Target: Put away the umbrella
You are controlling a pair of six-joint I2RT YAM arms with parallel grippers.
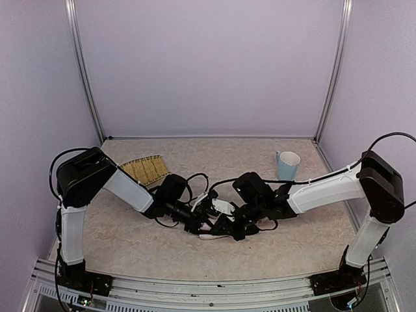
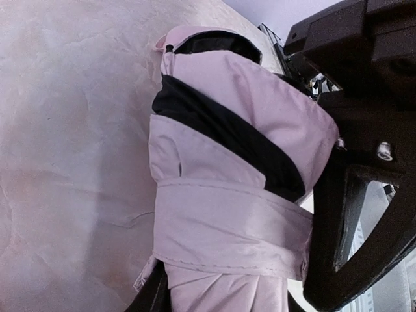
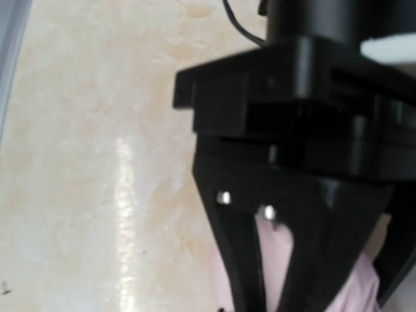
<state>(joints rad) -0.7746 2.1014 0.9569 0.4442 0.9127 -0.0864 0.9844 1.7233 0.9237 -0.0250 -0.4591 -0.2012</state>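
Gripping folded umbrella (image 2: 221,195) w/ left gripper (image 1: 200,218); right gripper (image 1: 233,226) jaws closed, near it.

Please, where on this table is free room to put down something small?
Bare table lies at the back, between the woven tray and the mug, and along the front edge. The centre is crowded: left pincer, right pincer, cables and umbrella meet there.
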